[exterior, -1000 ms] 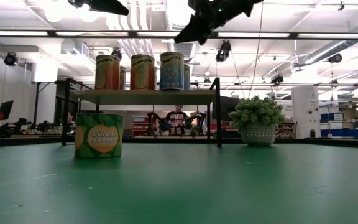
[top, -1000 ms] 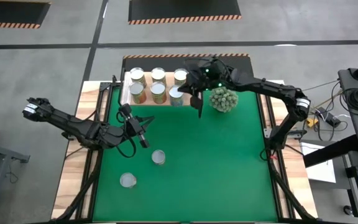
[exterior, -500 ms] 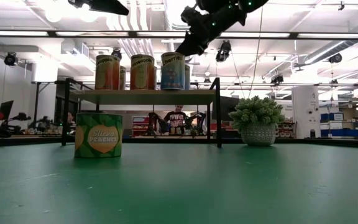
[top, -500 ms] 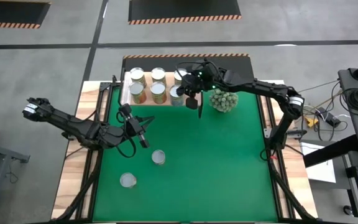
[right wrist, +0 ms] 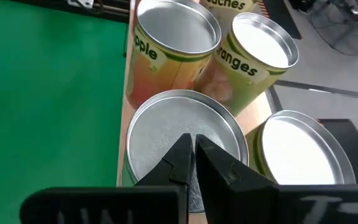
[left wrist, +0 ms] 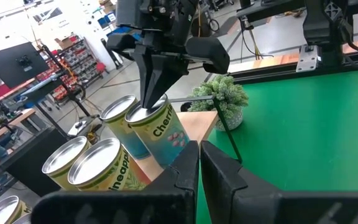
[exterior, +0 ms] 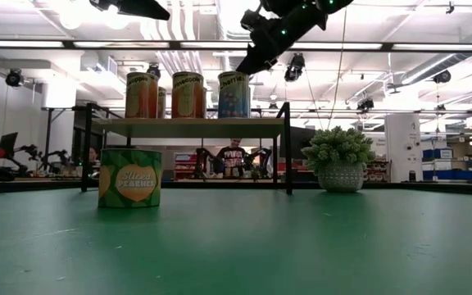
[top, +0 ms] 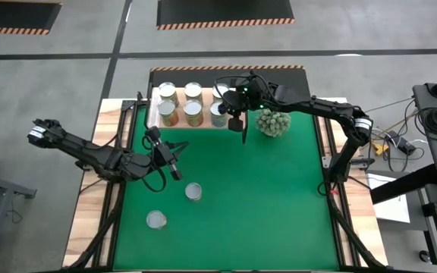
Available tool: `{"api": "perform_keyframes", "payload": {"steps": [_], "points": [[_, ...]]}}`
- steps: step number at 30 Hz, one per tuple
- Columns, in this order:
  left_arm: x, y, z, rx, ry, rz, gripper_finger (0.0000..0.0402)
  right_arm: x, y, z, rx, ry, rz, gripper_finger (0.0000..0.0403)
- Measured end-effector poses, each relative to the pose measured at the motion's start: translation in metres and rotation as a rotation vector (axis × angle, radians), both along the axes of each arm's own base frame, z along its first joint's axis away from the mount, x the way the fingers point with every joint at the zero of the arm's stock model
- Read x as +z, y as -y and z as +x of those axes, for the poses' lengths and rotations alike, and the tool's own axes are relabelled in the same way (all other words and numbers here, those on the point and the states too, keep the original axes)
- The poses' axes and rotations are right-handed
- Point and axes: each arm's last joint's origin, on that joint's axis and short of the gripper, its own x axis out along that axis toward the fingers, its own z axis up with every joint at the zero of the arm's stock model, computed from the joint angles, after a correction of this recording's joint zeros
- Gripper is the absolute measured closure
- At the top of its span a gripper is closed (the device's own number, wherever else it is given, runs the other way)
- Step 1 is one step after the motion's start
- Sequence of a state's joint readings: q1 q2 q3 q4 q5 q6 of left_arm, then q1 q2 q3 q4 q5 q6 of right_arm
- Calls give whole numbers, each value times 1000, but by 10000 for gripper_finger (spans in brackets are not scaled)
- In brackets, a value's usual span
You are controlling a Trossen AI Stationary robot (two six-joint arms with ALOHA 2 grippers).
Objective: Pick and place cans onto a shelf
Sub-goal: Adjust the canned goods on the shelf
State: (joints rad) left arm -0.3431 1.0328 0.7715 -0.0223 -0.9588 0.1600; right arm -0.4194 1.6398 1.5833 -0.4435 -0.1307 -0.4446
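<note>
Cherry can (left wrist: 161, 127) sits at the shelf (exterior: 188, 126) edge; your right gripper (left wrist: 151, 99), fingers together on its lid, could tip it off.

Table seen from straight overhead in the high view, both arms included. Low view set at mat height, facing level across to the shelf (exterior: 188, 127) and the room behind. Left wrist view aimed from farther off at the shelf's cans (left wrist: 160, 127) and the right gripper (left wrist: 155, 102). Right wrist view held close above the can tops. Shelf shared by all four views.
</note>
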Motion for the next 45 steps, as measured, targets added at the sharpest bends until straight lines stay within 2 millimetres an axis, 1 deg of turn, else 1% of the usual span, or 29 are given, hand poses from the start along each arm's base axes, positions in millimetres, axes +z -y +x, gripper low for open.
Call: {"api": "perform_keyframes", "payload": {"steps": [5, 11, 14, 16, 18, 21, 25, 27, 29, 31, 34, 37, 42, 45], "points": [[0, 0, 0, 0, 0, -1, 402, 5, -1, -2, 1, 8, -7, 390], [0, 0, 0, 0, 0, 0, 402, 32, -5, -10, 3, 81, -39, 390], [0, 0, 0, 0, 0, 0, 402, 42, -6, -14, 11, 64, -53, 390], [0, 0, 0, 0, 0, -1, 402, 48, -2, -19, 10, 37, -62, 390], [0, 0, 0, 0, 2, -3, 402, 52, 7, -24, -9, 29, -73, 390], [0, 0, 0, -2, 2, -3, 402, 50, 25, -36, -68, 8, -65, 392], [0, 0, 0, -2, -2, 1, 402, 39, 53, -53, -162, -27, -16, 394], [0, 0, 0, -3, -5, 4, 402, 32, 63, -61, -177, -29, 35, 394], [0, 0, 0, -3, -6, 5, 402, 26, 71, -67, -173, -25, 94, 394], [0, 0, 0, -3, -6, 5, 402, 24, 73, -70, -144, -12, 140, 394], [0, 0, -1, -1, 0, -3, 402, 24, 65, -74, -82, 8, 174, 394], [3, 0, 0, 2, 18, -20, 402, 24, 50, -76, -31, 14, 179, 394], [23, -2, 6, 24, 66, -46, 402, 17, 14, -82, 63, 46, 144, 394], [40, -10, 9, 57, 0, -19, 402, 11, -8, -91, 96, 103, 130, 394]]}}
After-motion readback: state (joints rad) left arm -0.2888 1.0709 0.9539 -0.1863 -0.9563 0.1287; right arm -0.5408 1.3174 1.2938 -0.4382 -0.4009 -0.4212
